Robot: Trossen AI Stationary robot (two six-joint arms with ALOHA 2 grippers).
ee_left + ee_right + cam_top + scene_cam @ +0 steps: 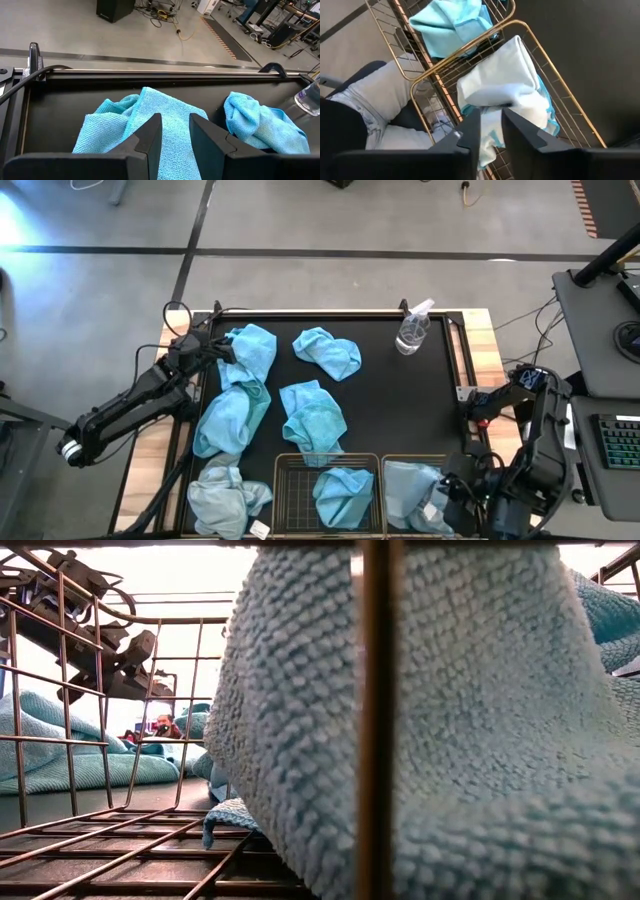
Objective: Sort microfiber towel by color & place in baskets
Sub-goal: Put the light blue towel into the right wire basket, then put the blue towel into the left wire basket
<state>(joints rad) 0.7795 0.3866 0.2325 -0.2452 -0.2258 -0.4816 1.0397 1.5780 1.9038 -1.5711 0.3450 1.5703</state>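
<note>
Several turquoise towels lie on the black table: one at the far left (252,348), one beside it (327,352), two in the middle (232,416) (312,416). Another fills the left basket (343,494). A pale grey-blue towel (228,500) lies crumpled near the left basket. My left gripper (224,352) (175,137) is open, its fingers just above the far-left turquoise towel (150,110). My right gripper (446,502) (491,131) is over the right basket (445,70), open above a pale towel (505,75). My right gripper has no fold of the pale towel between the two fingers, coming from above. The cloth lies below the fingers. Its lower folds rest inside the right basket, and one edge drapes toward the basket's wire wall (547,107).
A clear spray bottle (413,330) stands at the table's far right. The two wire baskets (290,480) (395,463) sit side by side at the near edge. Black table between the bottle and the baskets is bare. A person's legs (380,100) show beyond the near edge.
</note>
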